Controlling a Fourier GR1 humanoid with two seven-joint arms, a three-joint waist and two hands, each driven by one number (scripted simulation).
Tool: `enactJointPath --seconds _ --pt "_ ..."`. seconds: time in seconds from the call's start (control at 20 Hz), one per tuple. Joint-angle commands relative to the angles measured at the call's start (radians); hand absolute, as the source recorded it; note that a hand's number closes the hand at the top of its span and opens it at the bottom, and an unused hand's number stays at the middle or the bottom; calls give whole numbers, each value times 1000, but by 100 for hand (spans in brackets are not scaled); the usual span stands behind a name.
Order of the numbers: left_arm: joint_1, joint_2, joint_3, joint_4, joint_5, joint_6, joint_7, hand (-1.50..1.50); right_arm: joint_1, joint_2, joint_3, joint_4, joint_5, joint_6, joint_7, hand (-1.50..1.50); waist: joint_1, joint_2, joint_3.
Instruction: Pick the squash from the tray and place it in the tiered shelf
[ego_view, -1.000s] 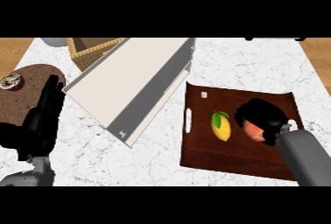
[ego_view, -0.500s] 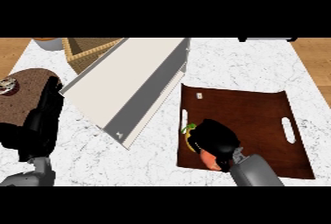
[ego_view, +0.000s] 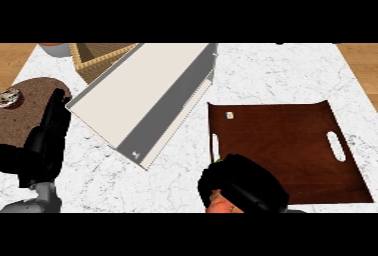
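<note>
Down at the bottom edge of the view, the squash (ego_view: 220, 206) is almost totally hidden, just an orange bit peeking out from under the right hand (ego_view: 244, 187). That hand's fingers are curled round it, so it looks like the grab part is done. It sits right over the front-left corner of the brown tray (ego_view: 284, 135), so I'd say it's lifted off or right about there, though I can't tell how high it is from this angle.

Rest of the tray shows nothing else on it, only the two handle slots and a small white square near the back-left corner. Off to the left of it is the tiered shelf (ego_view: 151, 97), a big white and grey thing lying at an angle across the marble counter (ego_view: 280, 75).

So my read: we're in the carry step. Next move needs the hand to swing left and away from the robot toward the shelf, and get over a tier without clipping its edge.

The left hand (ego_view: 46, 145) is over at the left side, fingers straight, holding nothing, next to a round brown board (ego_view: 26, 112).
</note>
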Motion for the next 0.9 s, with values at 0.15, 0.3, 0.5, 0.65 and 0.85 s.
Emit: enactJointPath --seconds 0.15,0.3,0.5,0.65,0.85 --pt "-10 9 4 -4 7 -16 10 0 -44 17 -97 -349 -324 84 396 150 14 7 1" --pt "22 -2 -12 -37 -3 -16 1 0 -210 17 -167 -361 -388 76 571 150 30 9 2" --pt "-33 0 20 18 14 -22 8 0 -404 18 -259 -292 -510 97 717 150 28 11 2" --pt "-57 4 22 30 3 -26 25 0 -486 18 -234 -184 -509 -11 740 150 30 11 2" --pt "4 -47 -27 28 -30 -14 -44 0 -572 18 -272 -9 -456 -108 665 150 34 12 2"
